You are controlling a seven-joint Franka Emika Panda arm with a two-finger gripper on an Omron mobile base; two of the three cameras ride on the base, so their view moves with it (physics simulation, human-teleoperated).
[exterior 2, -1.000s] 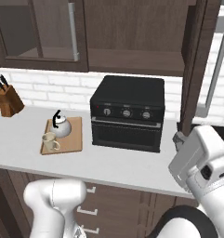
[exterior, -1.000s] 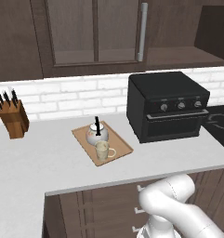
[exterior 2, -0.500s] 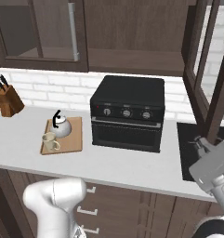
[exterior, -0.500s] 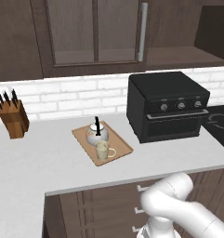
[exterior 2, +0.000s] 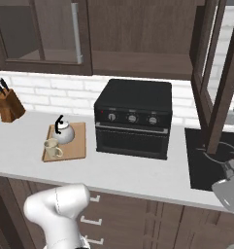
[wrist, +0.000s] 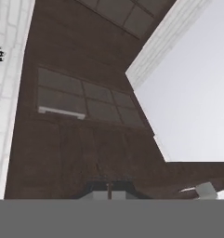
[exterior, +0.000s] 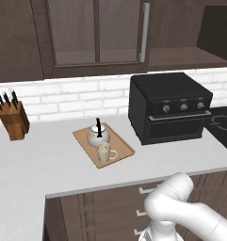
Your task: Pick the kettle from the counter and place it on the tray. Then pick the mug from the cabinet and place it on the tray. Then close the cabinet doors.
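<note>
The white kettle and the cream mug both stand on the wooden tray on the pale counter; the right base view shows the kettle behind the mug. The left door of the dark cabinet is closed. The right door stands swung open at the far right. My hand hangs low beside that door. In the hand view my gripper is shut on nothing and faces brown glass-panelled doors.
A black oven sits on the counter right of the tray, with a dark cooktop beyond it. A wooden knife block stands at the far left. My white arm rises in front of the drawers.
In the right base view my hand has dropped lower and further right, toward the picture's edge. Kettle, mug and tray have stayed put.
</note>
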